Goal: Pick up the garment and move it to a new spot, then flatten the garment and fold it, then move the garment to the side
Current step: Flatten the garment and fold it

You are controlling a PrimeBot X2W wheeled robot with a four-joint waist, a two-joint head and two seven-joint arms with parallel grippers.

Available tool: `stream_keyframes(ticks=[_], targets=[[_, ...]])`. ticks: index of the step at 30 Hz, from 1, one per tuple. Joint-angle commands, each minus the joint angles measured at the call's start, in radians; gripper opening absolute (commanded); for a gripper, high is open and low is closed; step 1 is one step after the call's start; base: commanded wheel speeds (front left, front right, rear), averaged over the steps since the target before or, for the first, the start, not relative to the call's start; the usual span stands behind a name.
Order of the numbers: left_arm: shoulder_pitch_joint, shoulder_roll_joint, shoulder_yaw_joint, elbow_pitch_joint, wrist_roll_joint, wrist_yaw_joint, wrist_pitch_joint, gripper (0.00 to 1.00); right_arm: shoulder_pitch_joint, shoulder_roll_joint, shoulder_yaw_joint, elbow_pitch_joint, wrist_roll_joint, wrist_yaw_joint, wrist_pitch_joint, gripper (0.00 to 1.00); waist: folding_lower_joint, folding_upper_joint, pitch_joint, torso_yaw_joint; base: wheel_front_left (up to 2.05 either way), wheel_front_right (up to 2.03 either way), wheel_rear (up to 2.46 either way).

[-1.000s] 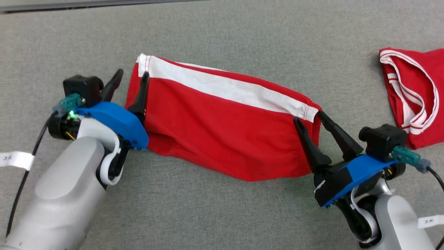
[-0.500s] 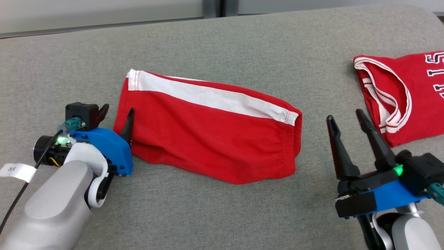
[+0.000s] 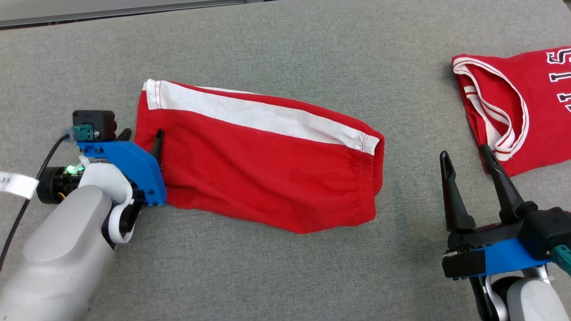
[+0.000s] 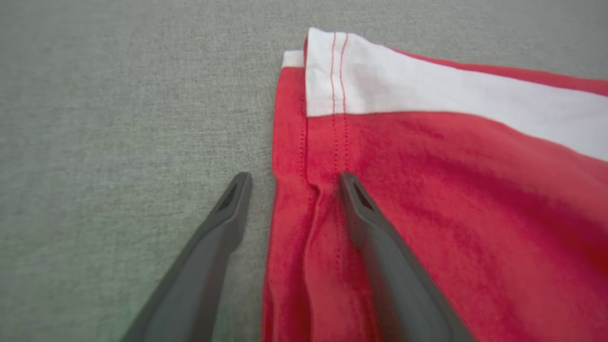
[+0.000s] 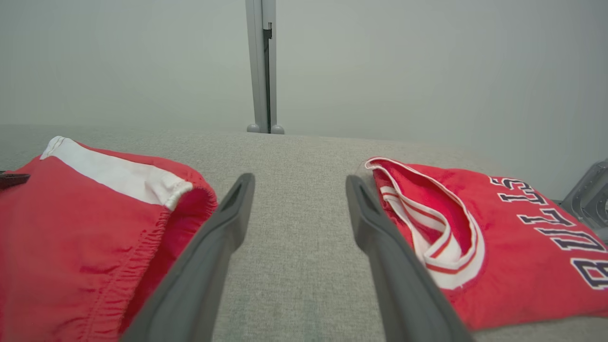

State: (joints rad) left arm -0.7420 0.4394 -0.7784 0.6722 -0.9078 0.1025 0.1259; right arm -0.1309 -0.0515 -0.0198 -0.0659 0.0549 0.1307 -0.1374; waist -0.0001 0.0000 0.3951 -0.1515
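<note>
The garment [image 3: 258,165], red shorts with a white side stripe, lies folded flat on the grey table [image 3: 285,49]. My left gripper [image 3: 142,133] is open at its left hem. In the left wrist view, one finger rests on the red cloth [image 4: 451,190] and the other on the table beside the edge, so the left gripper [image 4: 294,178] straddles the hem without pinching it. My right gripper [image 3: 464,151] stands open and empty over bare table, to the right of the elastic waistband. The right wrist view shows the right gripper [image 5: 300,178] with the garment [image 5: 71,228] at its left.
A red jersey [image 3: 522,116] with white trim and dark letters lies at the far right, close to the right gripper's outer finger; the right wrist view has the jersey [image 5: 498,237] on its right. Behind the table's far edge stand a grey wall and a post [image 5: 261,66].
The right gripper has drawn back to the right, off the waistband corner. The left gripper has come down at the left hem. The camera has shifted too.
</note>
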Motion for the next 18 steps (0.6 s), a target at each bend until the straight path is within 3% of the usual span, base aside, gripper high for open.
stream_keyframes(ticks=[1, 2, 3, 18], targets=[[0.057, -0.018, -0.029, 0.034, -0.012, 0.0, 0.058, 0.8, 0.0, 0.001, -0.004, 0.004, -0.001, 0.0, -0.003, 1.0, 0.0001, 0.0, 0.001, 0.001, 0.0, 0.0, 0.0], [0.066, -0.018, -0.032, 0.032, -0.018, 0.0, 0.072, 0.36, 0.001, 0.002, -0.004, 0.008, -0.002, 0.0, -0.003, 1.0, 0.0001, 0.0, 0.001, 0.001, 0.0, 0.0, 0.0], [0.074, -0.019, -0.03, 0.026, -0.025, 0.004, 0.077, 0.0, 0.001, 0.002, -0.007, 0.01, -0.002, 0.0, -0.005, 1.0, 0.0001, 0.0, 0.001, 0.003, 0.0, 0.0, 0.0], [0.294, 0.003, 0.095, -0.21, -0.093, 0.124, -0.179, 0.0, 0.029, 0.001, -0.032, 0.039, 0.012, 0.0, 0.019, 1.0, 0.0001, 0.0, -0.105, 0.067, 0.0, 0.0, 0.0]])
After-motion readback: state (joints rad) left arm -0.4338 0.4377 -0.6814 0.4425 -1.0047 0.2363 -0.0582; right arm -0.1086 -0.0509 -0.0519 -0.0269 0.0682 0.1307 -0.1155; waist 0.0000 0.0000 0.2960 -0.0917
